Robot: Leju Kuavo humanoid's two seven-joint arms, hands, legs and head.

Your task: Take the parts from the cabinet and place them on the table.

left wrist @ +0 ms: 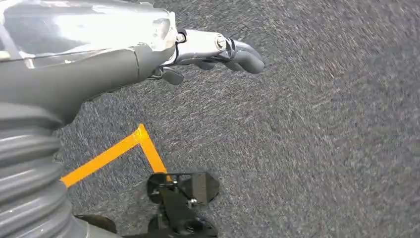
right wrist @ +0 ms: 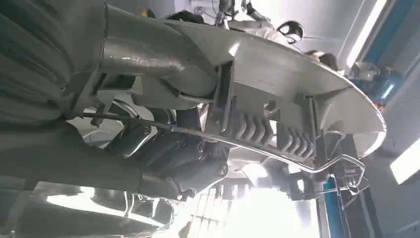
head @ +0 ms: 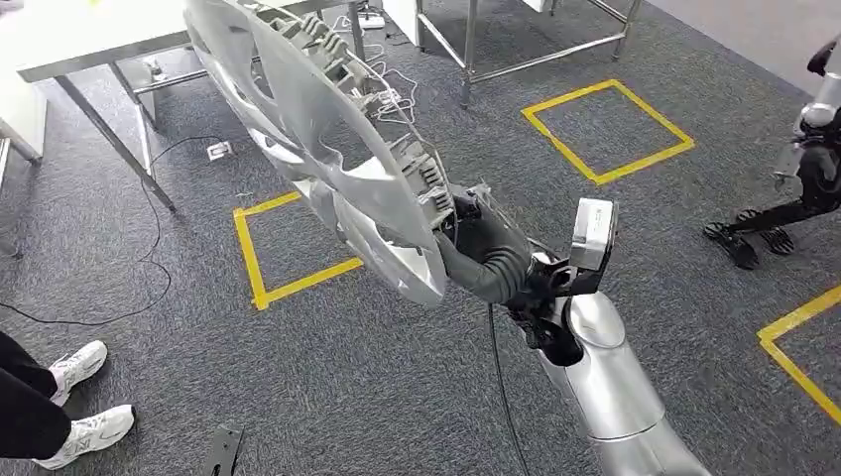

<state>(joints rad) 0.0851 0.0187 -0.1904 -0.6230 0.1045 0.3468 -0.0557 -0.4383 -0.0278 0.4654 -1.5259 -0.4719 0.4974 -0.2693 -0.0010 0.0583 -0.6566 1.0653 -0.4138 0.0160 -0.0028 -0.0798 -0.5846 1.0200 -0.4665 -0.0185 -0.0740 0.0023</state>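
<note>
A large silver wheel cover (head: 317, 139) with clips and a wire ring on its back hangs tilted in the air over the carpet. My right hand (head: 474, 230) grips its lower rim, the fingers (right wrist: 168, 153) wrapped behind the rim of the cover (right wrist: 277, 74) in the right wrist view. My left hand (left wrist: 213, 52) hangs over grey carpet with its fingers only slightly bent and nothing in it. A white table (head: 89, 40) stands at the far left, behind the cover.
Yellow tape squares (head: 605, 129) mark the carpet. A person's white shoes (head: 84, 397) stand at the lower left. A metal frame table (head: 526, 40) is at the back, another robot (head: 808, 169) at the right edge. Cables (head: 159, 198) lie on the floor.
</note>
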